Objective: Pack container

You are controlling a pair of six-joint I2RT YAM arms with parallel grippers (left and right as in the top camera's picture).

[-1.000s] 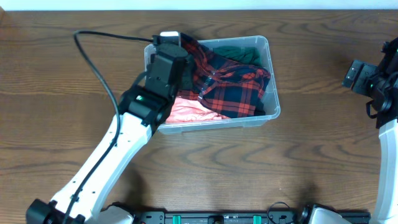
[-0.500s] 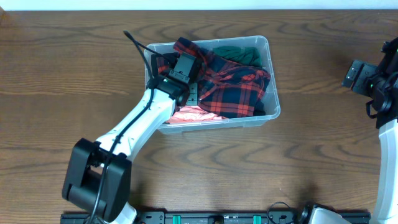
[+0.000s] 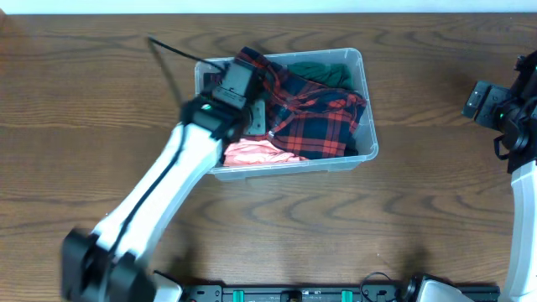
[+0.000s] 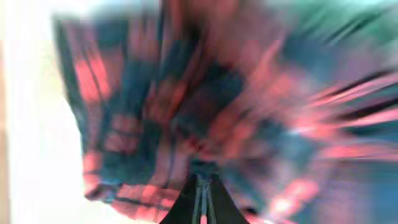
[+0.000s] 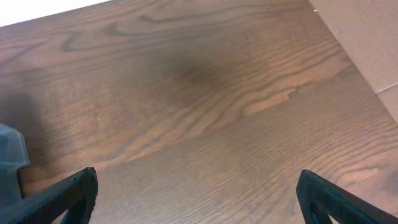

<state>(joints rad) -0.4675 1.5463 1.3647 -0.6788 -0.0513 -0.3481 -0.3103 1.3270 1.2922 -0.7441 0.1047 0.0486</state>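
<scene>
Overhead looks down; left wrist hugs plaid cloth point(image 4: 205, 106), right wrist faces table point(image 5: 205, 93).

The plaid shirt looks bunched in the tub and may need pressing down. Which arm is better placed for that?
Left. The left hand is shut, directly over the plaid shirt inside the container; the right hand hangs open above the table, well off to the side.

White arm links point(image 3: 159, 189), black joints point(image 3: 233, 84), green LED point(image 3: 204, 106)
</scene>
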